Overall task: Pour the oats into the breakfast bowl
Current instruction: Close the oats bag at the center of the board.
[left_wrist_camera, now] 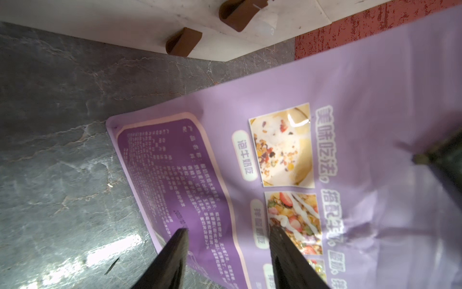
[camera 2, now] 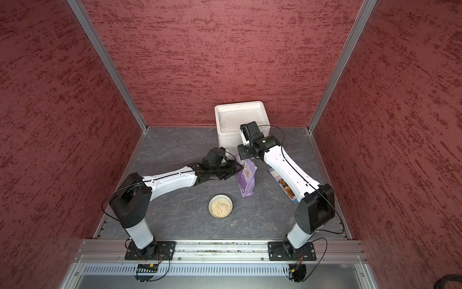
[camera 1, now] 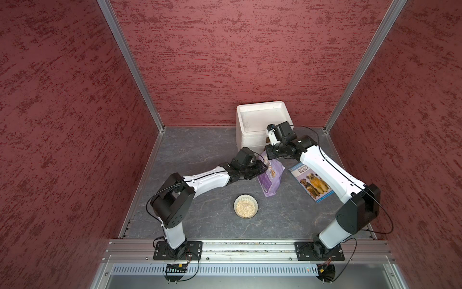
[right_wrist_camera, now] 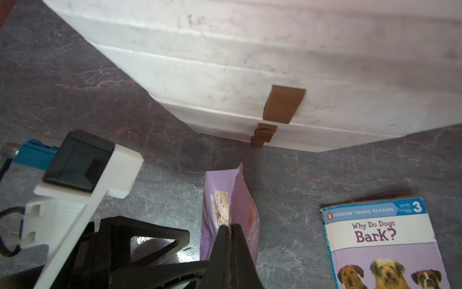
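Observation:
The lavender pouch (camera 1: 271, 176) (camera 2: 246, 179) stands roughly upright on the grey floor, beyond the breakfast bowl (camera 1: 236, 200) (camera 2: 211, 200). Pale oats (camera 1: 246, 207) (camera 2: 220, 207) lie in the whitish, lattice-patterned bowl. My right gripper (right_wrist_camera: 231, 226) (camera 1: 270, 157) is shut on the pouch's top edge (right_wrist_camera: 225, 190). My left gripper (left_wrist_camera: 228, 235) (camera 1: 261, 169) is open beside the pouch's printed face (left_wrist_camera: 287, 150); its fingers stand apart in front of that face and do not pinch it.
A white foam box (camera 1: 262, 117) (right_wrist_camera: 250, 62) with brown tape tabs (right_wrist_camera: 283, 103) stands against the back wall, right behind the pouch. A blue dog-cover book (camera 1: 311, 184) (right_wrist_camera: 382, 240) lies flat to the pouch's right. Red walls enclose three sides.

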Action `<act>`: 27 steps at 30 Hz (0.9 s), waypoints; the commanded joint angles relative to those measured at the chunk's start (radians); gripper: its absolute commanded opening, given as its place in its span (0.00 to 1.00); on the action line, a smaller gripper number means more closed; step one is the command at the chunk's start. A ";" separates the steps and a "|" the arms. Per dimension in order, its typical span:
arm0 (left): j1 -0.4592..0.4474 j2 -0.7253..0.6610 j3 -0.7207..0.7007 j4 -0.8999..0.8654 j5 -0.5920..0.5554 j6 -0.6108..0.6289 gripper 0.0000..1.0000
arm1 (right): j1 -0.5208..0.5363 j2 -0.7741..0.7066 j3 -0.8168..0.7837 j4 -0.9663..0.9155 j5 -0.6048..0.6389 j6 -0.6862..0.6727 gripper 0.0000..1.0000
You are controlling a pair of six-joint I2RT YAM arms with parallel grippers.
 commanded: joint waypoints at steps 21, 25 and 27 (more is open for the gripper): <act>-0.003 -0.051 -0.015 0.013 -0.006 0.001 0.56 | -0.035 0.039 0.010 0.095 -0.083 0.010 0.00; -0.003 -0.052 -0.018 0.014 -0.010 0.001 0.56 | -0.036 0.025 0.045 -0.025 -0.148 0.024 0.44; -0.003 -0.050 -0.021 0.020 -0.009 -0.003 0.56 | -0.036 -0.027 0.008 -0.023 -0.146 0.034 0.58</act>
